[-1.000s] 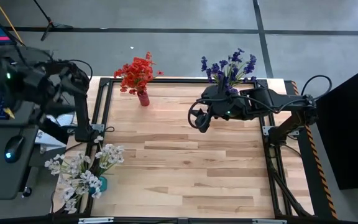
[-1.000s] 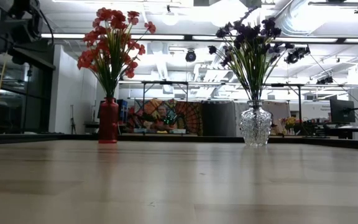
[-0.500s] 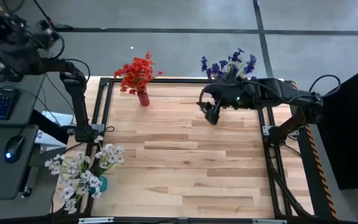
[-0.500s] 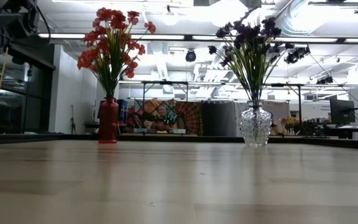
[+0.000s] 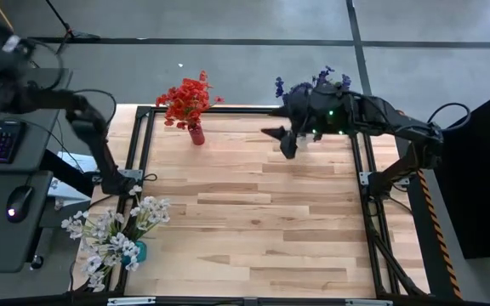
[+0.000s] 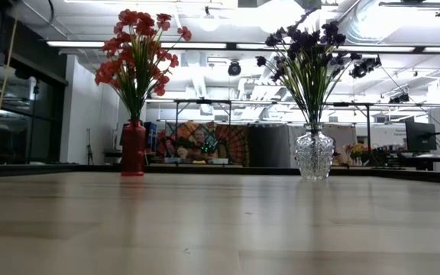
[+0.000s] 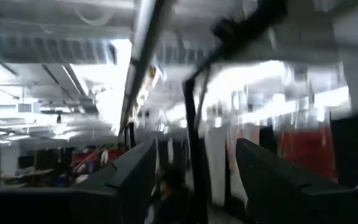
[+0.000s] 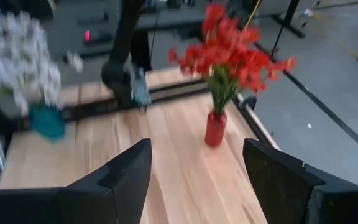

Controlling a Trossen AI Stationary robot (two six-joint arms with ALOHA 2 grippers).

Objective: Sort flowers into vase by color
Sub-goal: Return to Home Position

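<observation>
Plank tbl (image 5: 253, 221); frilly red flowers (image 5: 185, 98)

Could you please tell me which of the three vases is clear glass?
The clear vase holding the purple flowers; the red flowers stand in a red vase, the white flowers in a blue vase.

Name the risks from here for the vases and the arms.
1. The right pincer, open, hangs close by the purple flowers, and its arm crosses over them in the high view. A careless swing could snag stems and tip the glass vase.
2. The white flowers lean out past the table's corner from the blue vase. It looks top-heavy and might topple if jolted by the left arm, which stands nearby.
</observation>
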